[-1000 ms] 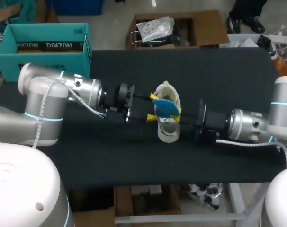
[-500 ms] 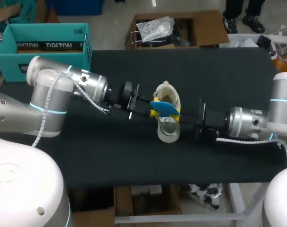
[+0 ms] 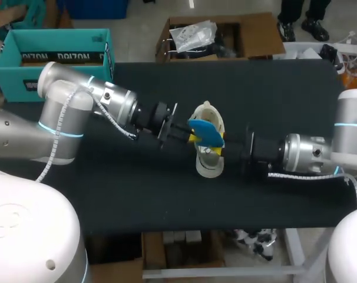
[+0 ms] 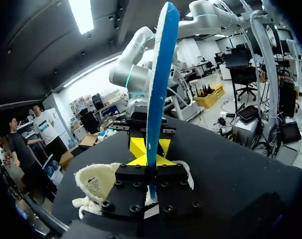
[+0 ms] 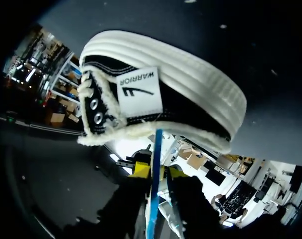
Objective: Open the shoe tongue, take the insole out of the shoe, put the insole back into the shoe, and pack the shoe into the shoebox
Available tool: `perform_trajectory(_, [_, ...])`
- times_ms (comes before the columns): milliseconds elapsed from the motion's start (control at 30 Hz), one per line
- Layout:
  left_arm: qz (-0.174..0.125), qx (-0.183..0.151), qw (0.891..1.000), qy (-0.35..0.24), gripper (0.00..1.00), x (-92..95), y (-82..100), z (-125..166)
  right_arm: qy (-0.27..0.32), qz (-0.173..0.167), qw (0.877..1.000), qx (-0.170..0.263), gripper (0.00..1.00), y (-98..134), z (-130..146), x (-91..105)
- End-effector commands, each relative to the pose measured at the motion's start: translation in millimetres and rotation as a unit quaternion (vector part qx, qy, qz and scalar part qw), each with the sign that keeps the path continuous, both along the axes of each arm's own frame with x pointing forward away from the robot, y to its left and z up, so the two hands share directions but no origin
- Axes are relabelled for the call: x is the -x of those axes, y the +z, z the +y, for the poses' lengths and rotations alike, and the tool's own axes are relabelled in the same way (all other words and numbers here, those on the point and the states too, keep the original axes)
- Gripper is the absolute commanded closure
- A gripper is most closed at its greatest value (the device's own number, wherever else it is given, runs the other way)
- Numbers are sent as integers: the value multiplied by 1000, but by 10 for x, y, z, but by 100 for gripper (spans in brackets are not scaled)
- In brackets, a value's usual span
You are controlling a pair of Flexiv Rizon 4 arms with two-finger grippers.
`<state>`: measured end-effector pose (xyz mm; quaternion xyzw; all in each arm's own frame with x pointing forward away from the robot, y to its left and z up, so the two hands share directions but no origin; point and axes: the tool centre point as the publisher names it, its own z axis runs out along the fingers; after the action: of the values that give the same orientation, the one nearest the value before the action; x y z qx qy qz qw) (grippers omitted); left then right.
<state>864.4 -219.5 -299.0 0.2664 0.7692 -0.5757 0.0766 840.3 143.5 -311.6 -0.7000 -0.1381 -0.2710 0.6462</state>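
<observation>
Black matting is covering the desk (image 3: 137,194). The left arm (image 3: 60,118) is extending from the left side to the desk's middle. The left tool (image 3: 192,137) is clamping the blue insole (image 3: 205,132), which is hanging edge-up just above the cream shoe (image 3: 209,162). The right arm (image 3: 308,154) is lying level opposite. The right tool (image 5: 157,171) is meeting the insole's other side, and its jaws are opening. The teal shoebox (image 3: 55,59) is sitting off the far left corner.
</observation>
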Motion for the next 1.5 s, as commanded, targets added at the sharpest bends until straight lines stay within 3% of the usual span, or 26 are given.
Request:
perform_trajectory(33, [-21,-1,999,-25,100,-78,12,-15,-11,9,1000,18,24,96,-30,114])
perform_trajectory(233, [-63,-36,995,-65,100,-74,16,-16,-29,22,999,36,41,160,-98,214])
perform_trajectory(300, [-65,-45,994,-74,100,-77,-1,-10,-30,22,999,37,52,169,-109,223])
perform_trajectory(400, [-73,-50,993,-78,100,-88,-39,-11,-30,24,998,41,60,157,-115,190])
perform_trajectory(800, [-82,-61,990,-96,100,-180,-86,-45,-29,28,998,44,71,19,-96,29])
perform_trajectory(833, [-82,-62,990,-97,100,-186,-91,-49,-31,27,998,44,75,10,-97,22])
perform_trajectory(933, [-81,-64,990,-99,100,-212,-113,-66,-36,25,998,44,100,-18,-97,-1])
perform_trajectory(1500, [-74,-67,990,-99,100,-380,-241,-111,-35,18,998,49,100,-207,-74,-169])
